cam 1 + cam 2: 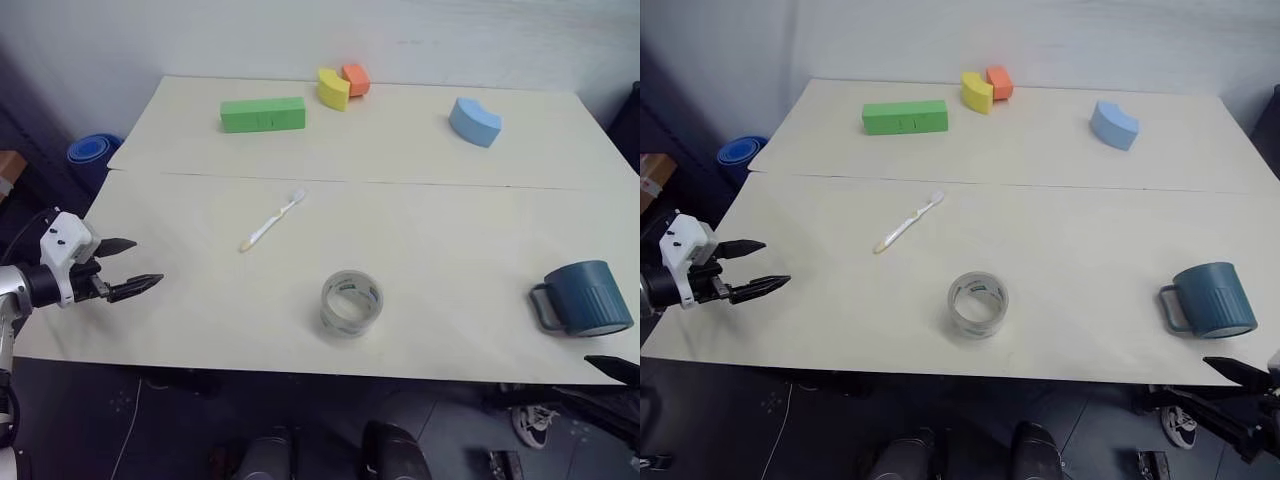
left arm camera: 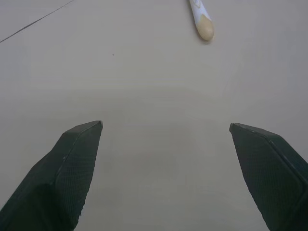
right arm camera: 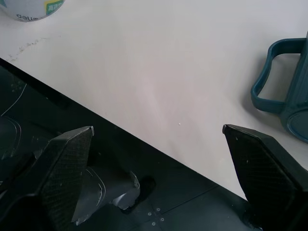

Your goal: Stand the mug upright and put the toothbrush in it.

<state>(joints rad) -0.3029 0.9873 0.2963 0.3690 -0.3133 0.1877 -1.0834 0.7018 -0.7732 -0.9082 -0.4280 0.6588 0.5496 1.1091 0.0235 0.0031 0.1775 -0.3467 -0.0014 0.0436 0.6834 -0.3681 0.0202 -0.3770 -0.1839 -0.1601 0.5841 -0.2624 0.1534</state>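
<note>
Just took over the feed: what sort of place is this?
Probably a lab test bench, not a bathroom: a plain pale tabletop carrying coloured foam blocks such as the green bar, plus a clear tape roll.

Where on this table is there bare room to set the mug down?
Widest bare stretch: between the tape roll and the mug. Also free: between the toothbrush and the left end effector. Crowded: far edge, around the green block and yellow block.

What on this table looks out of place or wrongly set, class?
The mug near the table's front right corner lies on its side, its base facing the front edge and handle pointing left. The toothbrush lies loose and slantwise mid-table, far from it. Nothing looks spilled or broken.
</note>
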